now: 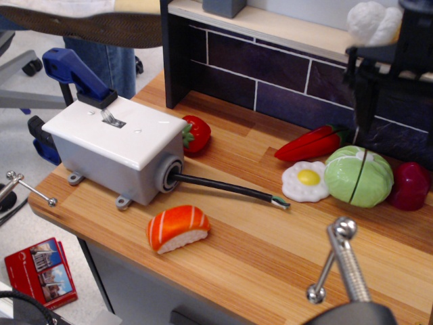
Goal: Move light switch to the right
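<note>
Room: a play kitchen with a dark tile wall (270, 74) at the back and a pale shelf on top.
Desk: the desk (257, 250) is smooth striped wood, flat, with bare space in front.
Blue clamp: a blue clamp handle (78, 73) sits at the far left, just behind the box.
Grey box: the grey box (111, 159) stands on the left part of the desk, with little feet at its base. It looks hard and heavy, so it may stay put when pushed.
Light switch: the light switch (111, 118) is a small shiny metal lever in the white top plate. It looks stiff and slippery.
Where to touch: push the side of the lever, near its tip. No need to grab.
Cable: a black cable (226, 189) runs out of the box to the right.
Toy food: a strawberry, sushi, egg and cabbage lie around.
Gripper: the gripper (362, 101) hangs at the far right, well apart from the switch. I cannot tell how wide the jaws are.
</note>
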Robot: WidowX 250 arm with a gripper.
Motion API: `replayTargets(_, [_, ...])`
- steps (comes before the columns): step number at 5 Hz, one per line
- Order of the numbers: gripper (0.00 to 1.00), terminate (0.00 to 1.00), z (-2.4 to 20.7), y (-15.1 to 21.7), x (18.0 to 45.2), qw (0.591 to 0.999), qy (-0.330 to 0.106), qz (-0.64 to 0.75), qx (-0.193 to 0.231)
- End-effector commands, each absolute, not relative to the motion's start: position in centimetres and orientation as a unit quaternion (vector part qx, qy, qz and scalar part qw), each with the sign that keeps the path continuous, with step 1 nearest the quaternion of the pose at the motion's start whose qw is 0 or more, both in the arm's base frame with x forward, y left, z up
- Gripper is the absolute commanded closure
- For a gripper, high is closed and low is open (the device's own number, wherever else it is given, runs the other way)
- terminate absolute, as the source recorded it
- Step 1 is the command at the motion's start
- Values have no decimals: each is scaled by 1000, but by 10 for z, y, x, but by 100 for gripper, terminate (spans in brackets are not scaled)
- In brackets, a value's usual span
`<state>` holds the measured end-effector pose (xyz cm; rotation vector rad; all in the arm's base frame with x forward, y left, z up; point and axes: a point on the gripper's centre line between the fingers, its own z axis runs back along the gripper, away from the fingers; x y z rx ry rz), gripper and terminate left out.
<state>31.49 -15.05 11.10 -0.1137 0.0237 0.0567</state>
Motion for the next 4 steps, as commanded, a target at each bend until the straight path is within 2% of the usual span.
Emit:
replayTargets(1, [0,0,146,-100,308,997,0,-5,-72])
replayTargets(4, [0,0,151,10,263,999,-5,7,-39])
